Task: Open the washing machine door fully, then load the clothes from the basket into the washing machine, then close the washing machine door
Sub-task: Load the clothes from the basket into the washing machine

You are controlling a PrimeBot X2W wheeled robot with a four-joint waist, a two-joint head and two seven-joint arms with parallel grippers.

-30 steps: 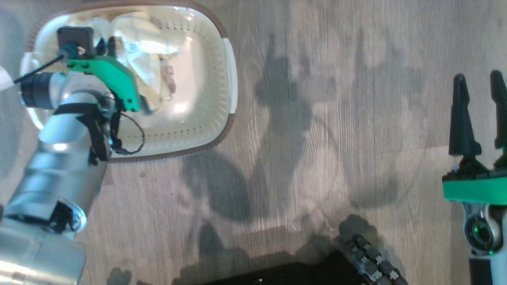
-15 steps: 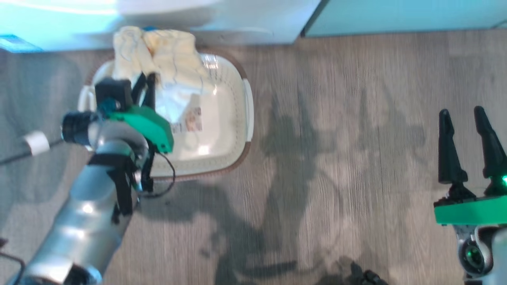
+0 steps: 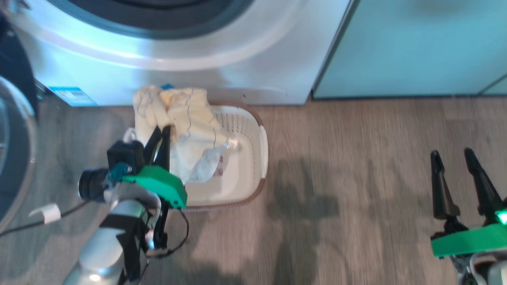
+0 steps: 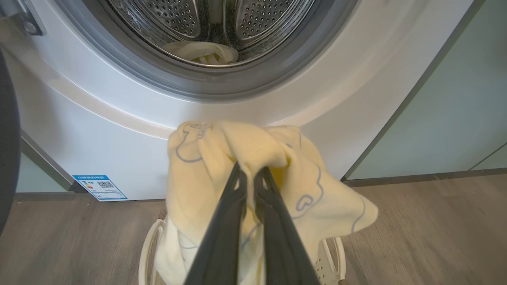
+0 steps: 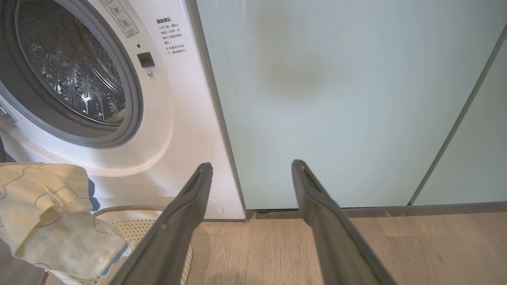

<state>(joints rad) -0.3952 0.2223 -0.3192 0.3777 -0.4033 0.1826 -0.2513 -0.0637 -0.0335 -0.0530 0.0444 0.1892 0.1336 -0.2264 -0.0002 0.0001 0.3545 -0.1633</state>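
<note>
**Drum mouth sits beyond and above your left fingers**

Your left fingers (image 4: 226, 231) are pressed together on a fold of the clothes (image 4: 206, 166). This is a pale yellow bundle that drapes down from the tips, long axis top to bottom, with its lower end over the basket (image 3: 259, 158). A blue piece (image 5: 92, 190) peeks out on the bundle's far side.

The next move, as I judge it, turns on one relation. The drum (image 4: 257, 19) opens straight past your fingertips, farther off and higher, behind the grey seal (image 4: 245, 85). You would need to lift the bundle over that lip before pushing it in.

Your left arm is much the nearer. Your right fingers (image 5: 178, 225) stand wide apart with nothing between them, well to the right, facing the cabinet (image 5: 336, 99).

- **Drum:** one pale garment (image 4: 198, 51) already lies at its near bottom edge.
- **Basket:** it sits on the floor (image 3: 356, 166), just in front of the washer (image 4: 99, 138). Its right side shows bare bottom and a label (image 3: 219, 171). You cannot tell what lies under the hanging bundle.
- **Door:** the door (image 3: 16, 158) stands swung open at the left.
</note>
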